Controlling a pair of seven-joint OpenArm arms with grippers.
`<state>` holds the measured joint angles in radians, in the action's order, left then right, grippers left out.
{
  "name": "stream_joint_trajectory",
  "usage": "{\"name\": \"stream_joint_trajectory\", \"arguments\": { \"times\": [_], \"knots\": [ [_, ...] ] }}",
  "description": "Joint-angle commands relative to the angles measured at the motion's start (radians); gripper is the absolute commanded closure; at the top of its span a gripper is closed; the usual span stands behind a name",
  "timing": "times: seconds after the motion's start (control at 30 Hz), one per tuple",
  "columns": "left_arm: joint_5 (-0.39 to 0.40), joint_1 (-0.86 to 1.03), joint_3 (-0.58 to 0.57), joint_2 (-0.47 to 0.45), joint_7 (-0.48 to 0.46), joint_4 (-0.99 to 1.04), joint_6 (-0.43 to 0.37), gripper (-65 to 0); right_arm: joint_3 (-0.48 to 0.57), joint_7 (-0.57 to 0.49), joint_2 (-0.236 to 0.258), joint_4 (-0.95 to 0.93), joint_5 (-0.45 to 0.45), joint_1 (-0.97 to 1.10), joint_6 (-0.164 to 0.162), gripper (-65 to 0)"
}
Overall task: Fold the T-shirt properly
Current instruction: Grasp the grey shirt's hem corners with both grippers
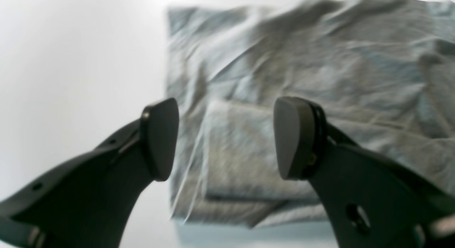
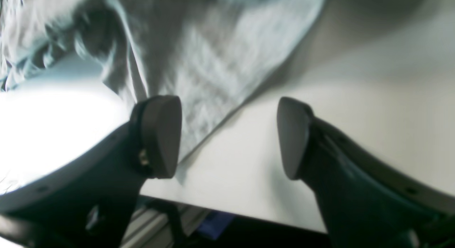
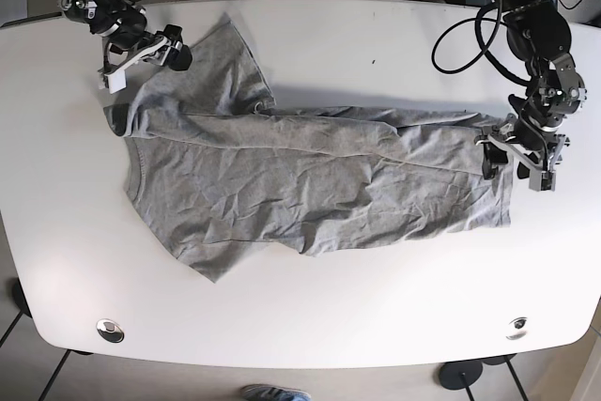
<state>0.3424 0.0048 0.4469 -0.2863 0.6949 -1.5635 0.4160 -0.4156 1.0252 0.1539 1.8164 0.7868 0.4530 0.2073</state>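
Grey T-shirt, one; two grippers (both agape).

Both wrist views were blurred, so the T-shirt showed no fine weave. Its right part was cut off by the left wrist picture's edge. In the right wrist view, the things under the table could not be identified.
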Motion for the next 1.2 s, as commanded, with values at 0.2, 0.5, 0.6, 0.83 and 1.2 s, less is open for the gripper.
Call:
{"name": "stream_joint_trajectory", "arguments": {
  "times": [0.2, 0.5, 0.6, 0.83, 1.2],
  "knots": [
    [-0.006, -0.044, -0.027, 0.015, -0.08, 0.085, -0.007, -39.2, 0.119, -0.012, -0.021, 0.006, 0.009, -0.006, -0.002, -40.0],
    [-0.006, -0.047, -0.026, 0.009, -0.116, 0.219, -0.006, -39.0, 0.163, -0.013, -0.041, -0.114, 0.009, -0.098, 0.002, -0.5],
    [-0.006, -0.006, -0.023, 0.008, -0.116, 0.212, -0.004, -39.0, 0.157, -0.013, -0.033, -0.01, 0.016, -0.084, 0.004, -1.7],
    [-0.004, 0.088, -0.02, 0.008, -0.116, 0.148, -0.004, -39.0, 0.133, -0.012, 0.014, 0.214, 0.053, -0.049, 0.004, -1.7],
    [-0.004, 0.106, -0.018, -0.021, -0.116, 0.139, -0.004, -39.0, 0.056, -0.01, 0.089, -0.014, 0.081, -0.414, 0.002, -1.9]
  ]
}}
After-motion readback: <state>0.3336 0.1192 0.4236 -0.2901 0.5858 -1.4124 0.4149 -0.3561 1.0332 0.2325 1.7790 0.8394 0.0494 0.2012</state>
